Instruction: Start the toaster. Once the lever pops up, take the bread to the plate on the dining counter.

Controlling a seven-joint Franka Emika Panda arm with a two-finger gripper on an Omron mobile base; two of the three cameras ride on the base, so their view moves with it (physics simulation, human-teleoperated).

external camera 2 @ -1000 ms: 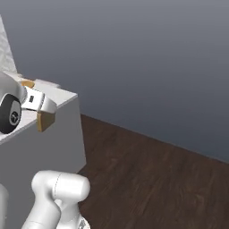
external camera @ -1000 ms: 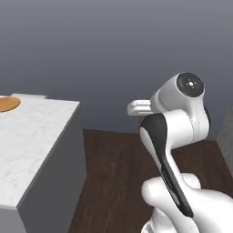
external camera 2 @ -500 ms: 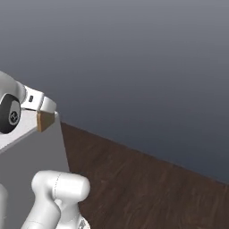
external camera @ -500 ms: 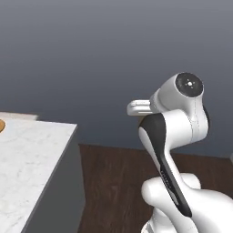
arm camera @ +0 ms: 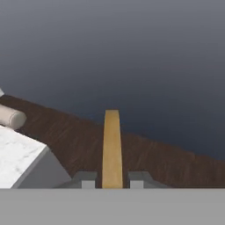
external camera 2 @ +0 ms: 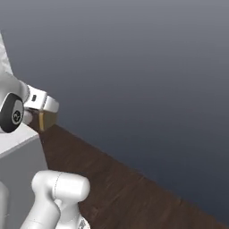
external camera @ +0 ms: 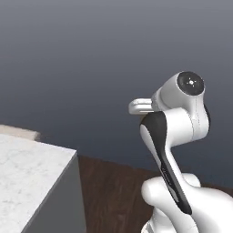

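Off the near corner of the long white marble-look dining counter [external camera: 27, 177], out over dark plank floor [external camera 2: 134, 192]: the two-finger gripper [arm camera: 112, 179] is clenched on the small squarish tan-brown slice of bread [arm camera: 112, 147]. In the hand view the slice stands edge-on between the dark finger tips, its long axis running straight out from the claw toward the grey wall. In the right base view the bread [external camera 2: 46, 120] hangs under the white hand, just beside the counter's corner edge and above floor, not above marble. Counter top lies to the claw's left and below. Plate's position cannot be told from here. Judgement: carry leg under way; next move must swing the slice leftward, back over the counter's surface.
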